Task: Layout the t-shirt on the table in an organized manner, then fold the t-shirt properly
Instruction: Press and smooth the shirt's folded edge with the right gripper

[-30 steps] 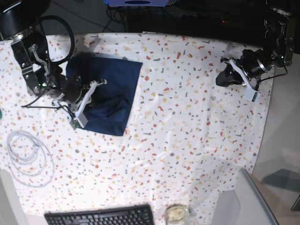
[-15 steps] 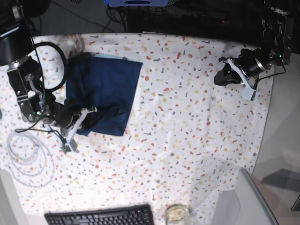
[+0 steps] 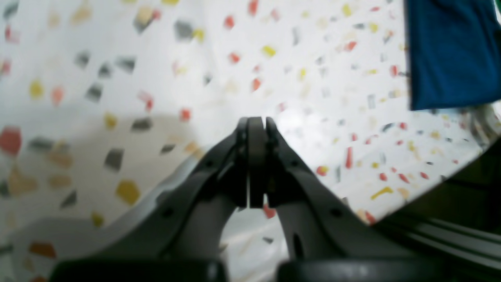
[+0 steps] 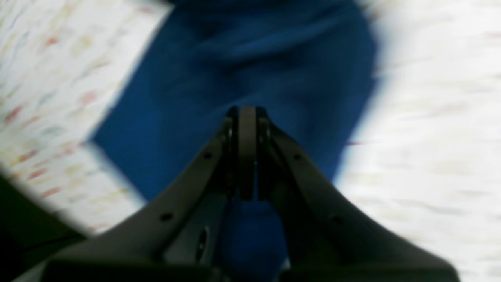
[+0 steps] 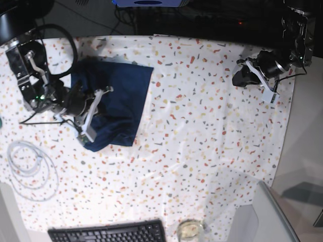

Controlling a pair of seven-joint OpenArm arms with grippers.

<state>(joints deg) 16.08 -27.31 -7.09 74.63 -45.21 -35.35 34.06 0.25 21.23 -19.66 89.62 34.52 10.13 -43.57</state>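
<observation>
The right tool (image 4: pixel 247 156), jaws together and holding nothing, hovers over the folded navy t-shirt (image 5: pixel 113 103) near the worktop's (image 5: pixel 202 141) far corner; the left tool (image 3: pixel 256 164), also pressed together and empty, idles well apart. Smooth the puckered near edge flat for neatness.

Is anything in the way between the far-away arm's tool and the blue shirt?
Nothing visible is. Between the left tool and the t-shirt lies only bare speckled table. The right tool is shut and already over the shirt.
</observation>
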